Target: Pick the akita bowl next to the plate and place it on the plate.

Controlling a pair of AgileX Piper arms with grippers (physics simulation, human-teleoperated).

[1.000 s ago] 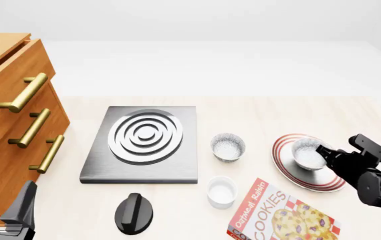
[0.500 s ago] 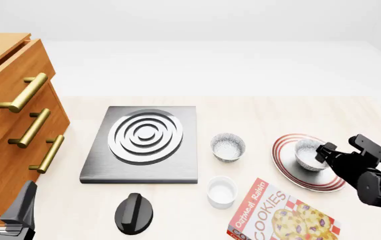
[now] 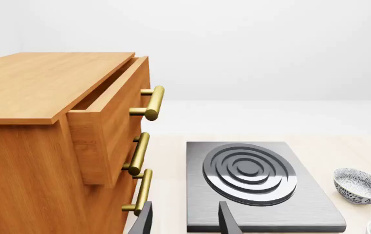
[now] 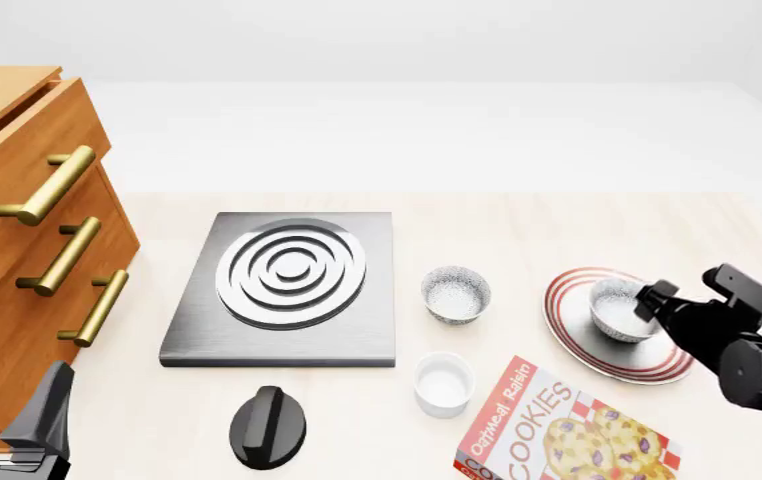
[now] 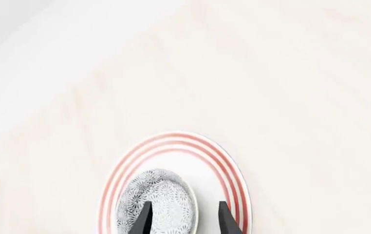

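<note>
Front view: the akita bowl [image 4: 617,310] sits on the plate [image 4: 581,345], so placement looks done; only withdrawal remains. The right gripper [image 4: 651,302] is at the bowl's rim.

Right wrist view: its fingers [image 5: 222,218] stand parted, one over the bowl's rim, one outside.

Left wrist view: the left gripper [image 3: 184,220] idles, spread, near the stove [image 3: 263,187].

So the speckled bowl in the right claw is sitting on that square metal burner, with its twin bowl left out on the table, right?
Not quite. The akita bowl at the right gripper sits on the plate with the red rings, not on the burner; the front view shows it. Its twin bowl does stand on the table, between burner and plate.
</note>
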